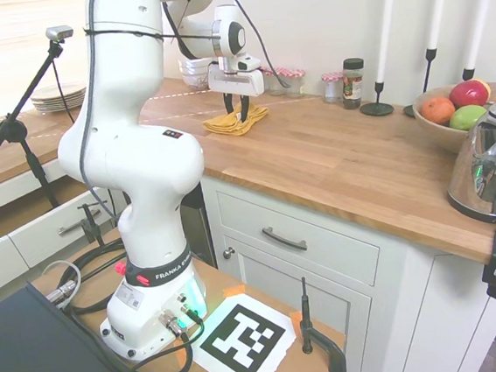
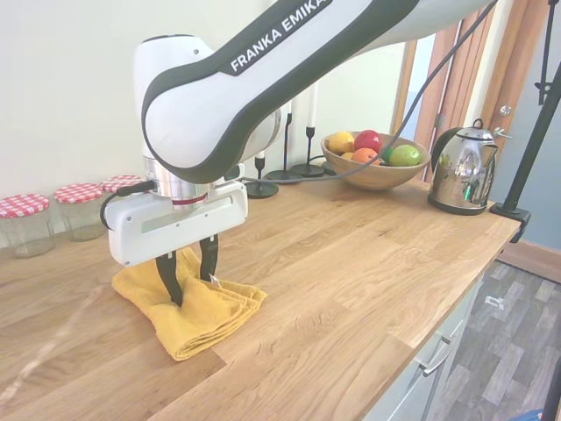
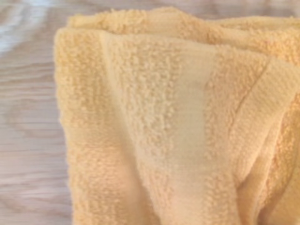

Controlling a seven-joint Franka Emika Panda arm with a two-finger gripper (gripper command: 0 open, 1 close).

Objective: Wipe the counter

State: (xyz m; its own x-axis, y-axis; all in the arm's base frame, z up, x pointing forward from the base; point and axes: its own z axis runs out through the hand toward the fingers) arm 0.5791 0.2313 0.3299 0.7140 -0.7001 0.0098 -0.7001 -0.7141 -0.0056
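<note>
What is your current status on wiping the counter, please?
Gripper open, fingers straddling the folded yellow terry cloth, not clamped. Cloth flat on the brown wooden butcher-block counter. Wooden fruit bowl and chrome kettle far along the counter.

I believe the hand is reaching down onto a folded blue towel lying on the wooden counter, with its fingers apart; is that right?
Not quite: the towel is yellow, not blue, as the second exterior view shows. Otherwise yes, the hand reaches down onto it on the wooden counter, fingers apart.

First exterior behind arm base, second low across the counter (image 2: 368,263), wrist close overhead, all sharing yellow cloth (image 1: 236,121).
</note>
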